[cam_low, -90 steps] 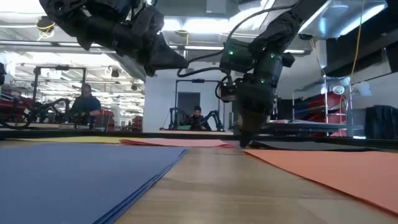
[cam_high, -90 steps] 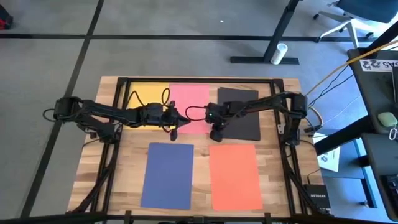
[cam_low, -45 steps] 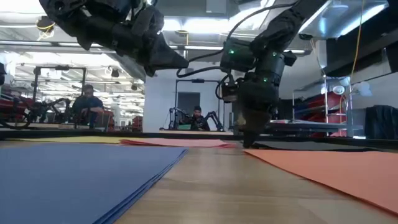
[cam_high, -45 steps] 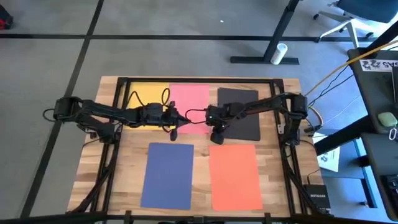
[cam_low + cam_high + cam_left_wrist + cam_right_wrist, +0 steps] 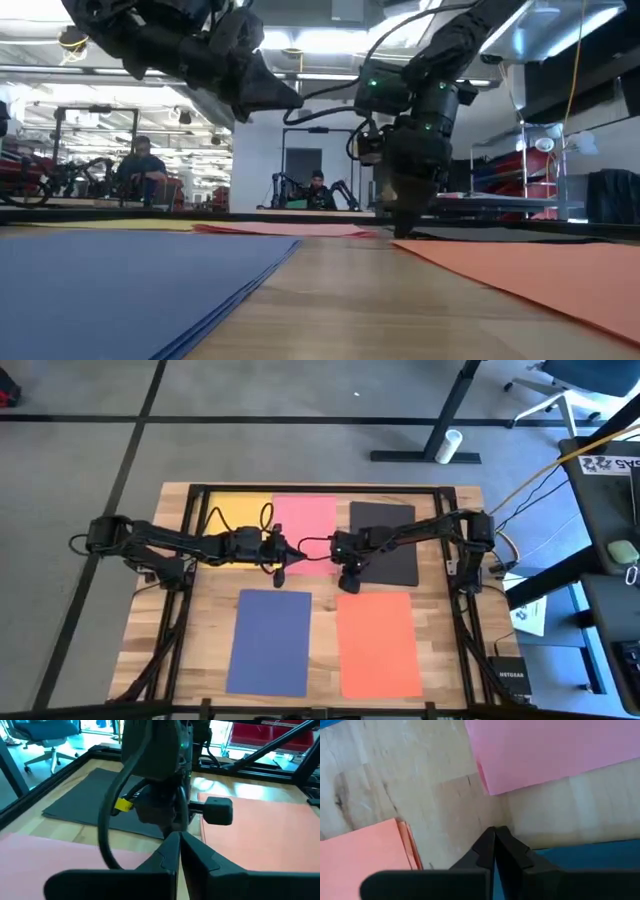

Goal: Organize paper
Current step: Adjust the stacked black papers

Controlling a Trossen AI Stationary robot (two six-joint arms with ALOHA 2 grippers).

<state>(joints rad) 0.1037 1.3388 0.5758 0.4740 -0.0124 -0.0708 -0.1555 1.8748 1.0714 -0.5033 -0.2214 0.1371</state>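
Five paper sheets lie flat on the wooden table: yellow [image 5: 238, 510], pink [image 5: 306, 525] and black [image 5: 392, 545] along the far side, navy [image 5: 270, 642] and orange [image 5: 378, 645] along the near side. My right gripper [image 5: 348, 582] is shut and points down at the bare wood by the black sheet's near left corner [image 5: 580, 865], between the pink corner [image 5: 492, 787] and the orange corner [image 5: 395, 827]. My left gripper [image 5: 295, 564] is shut and hangs above the pink sheet's near edge, well clear of the table [image 5: 292, 100]. My right gripper has its shut fingertips [image 5: 402, 232] down at table height, pointing from above, just beside the black sheet's near left corner. I cannot tell whether they touch the wood or the sheet.
A black frame [image 5: 300, 488] runs round the table's far and side edges. Bare wood [image 5: 325, 585] shows in the strip between the far and near rows of sheets. Beyond the table are a floor, desks and people seated far off in the low view.
My right gripper has crept a little toward the table's near edge, staying shut and low beside the black sheet's corner. The sheets lie as they did.
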